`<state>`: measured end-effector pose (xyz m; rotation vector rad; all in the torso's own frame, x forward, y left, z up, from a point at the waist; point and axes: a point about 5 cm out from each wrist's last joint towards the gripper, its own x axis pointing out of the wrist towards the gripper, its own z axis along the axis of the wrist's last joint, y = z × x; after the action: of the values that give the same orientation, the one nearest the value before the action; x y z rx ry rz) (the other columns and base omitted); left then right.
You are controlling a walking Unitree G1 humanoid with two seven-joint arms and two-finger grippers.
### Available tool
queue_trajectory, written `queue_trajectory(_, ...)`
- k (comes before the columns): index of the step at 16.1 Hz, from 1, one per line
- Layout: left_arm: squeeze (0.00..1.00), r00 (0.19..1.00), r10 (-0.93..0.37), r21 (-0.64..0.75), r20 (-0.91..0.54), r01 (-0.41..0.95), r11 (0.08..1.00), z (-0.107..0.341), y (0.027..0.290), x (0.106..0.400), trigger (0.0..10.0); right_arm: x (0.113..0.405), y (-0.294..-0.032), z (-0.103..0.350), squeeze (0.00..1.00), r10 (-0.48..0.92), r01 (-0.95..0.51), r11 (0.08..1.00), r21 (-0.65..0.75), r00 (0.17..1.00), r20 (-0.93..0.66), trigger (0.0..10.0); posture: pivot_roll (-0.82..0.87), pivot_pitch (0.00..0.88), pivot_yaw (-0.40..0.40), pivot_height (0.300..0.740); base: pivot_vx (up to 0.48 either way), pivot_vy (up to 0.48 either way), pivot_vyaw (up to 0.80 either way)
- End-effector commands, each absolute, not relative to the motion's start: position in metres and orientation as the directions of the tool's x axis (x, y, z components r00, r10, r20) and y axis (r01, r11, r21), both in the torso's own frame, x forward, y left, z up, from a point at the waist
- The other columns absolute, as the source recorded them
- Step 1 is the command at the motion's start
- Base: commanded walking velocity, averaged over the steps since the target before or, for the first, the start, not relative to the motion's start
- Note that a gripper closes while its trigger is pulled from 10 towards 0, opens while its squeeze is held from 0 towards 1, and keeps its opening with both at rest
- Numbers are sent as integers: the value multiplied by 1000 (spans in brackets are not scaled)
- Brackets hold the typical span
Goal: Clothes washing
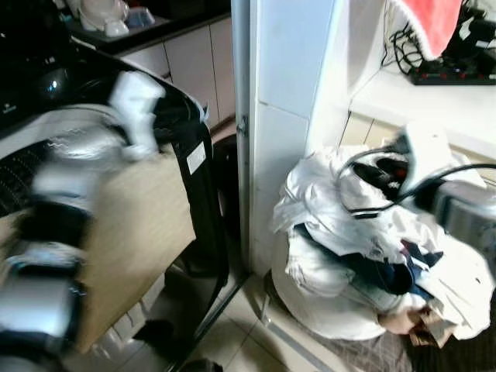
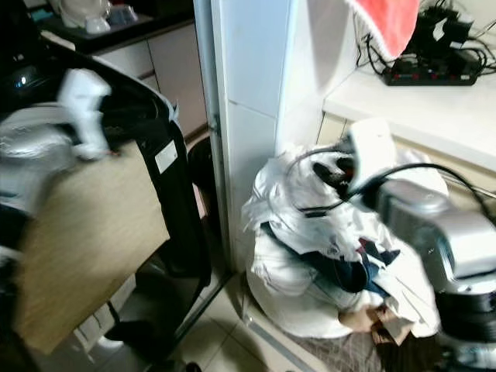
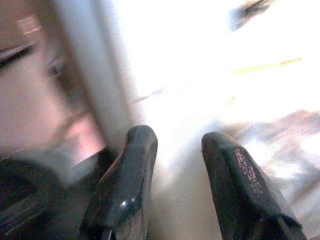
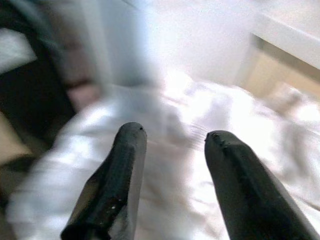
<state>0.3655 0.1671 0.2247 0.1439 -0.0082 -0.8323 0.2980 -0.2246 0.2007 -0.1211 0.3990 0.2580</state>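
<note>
Laundry [image 1: 364, 256] is heaped in a white basket [image 1: 310, 306] on a dark patterned cloth, pushed into the corner where a white wall panel [image 1: 283, 116] meets the low counter on the right. The pile is mostly white cloth with dark blue pieces showing at its middle, and it spills over the basket's rim at the right. The right gripper [image 4: 172, 145] hangs above the heap with its two black fingers apart and nothing between them; in the right eye view the silver forearm [image 2: 434, 225] reaches in from the lower right edge with a black cable looping over it. The left gripper [image 3: 175, 150] also has its fingers spread and empty, pointing toward the white wall; its arm [image 1: 54, 225] is blurred at the left edge of the head views.

Beneath the left arm stands a black appliance [image 1: 194, 178] with a white label on its side, and a tan board [image 1: 136, 232] leans against it, close beside the wall panel's edge. A narrow dark gap separates the appliance from the panel. On the counter's top at the far right edge lie a black power strip [image 1: 453, 76] with tangled cords and a red cloth [image 1: 426, 23] hanging above it. Kitchen cabinets [image 1: 190, 66] run behind the appliance
</note>
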Motion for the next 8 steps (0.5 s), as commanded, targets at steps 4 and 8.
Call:
queue_trajectory(4, 0, 530, -848, 24, -8, 848, 529, 211, 115, 344, 10000, 317, -247, 187, 1000, 87, -138, 987, -78, 884, -459, 10000, -172, 0, 84, 740, 0, 0, 0)
queue_trajectory(8, 0, 434, -901, -31, -23, 900, 434, 204, 94, 318, 10000, 326, -254, 165, 1000, 44, -130, 984, -120, 836, -547, 10000, -161, 0, 66, 740, 0, 0, 0)
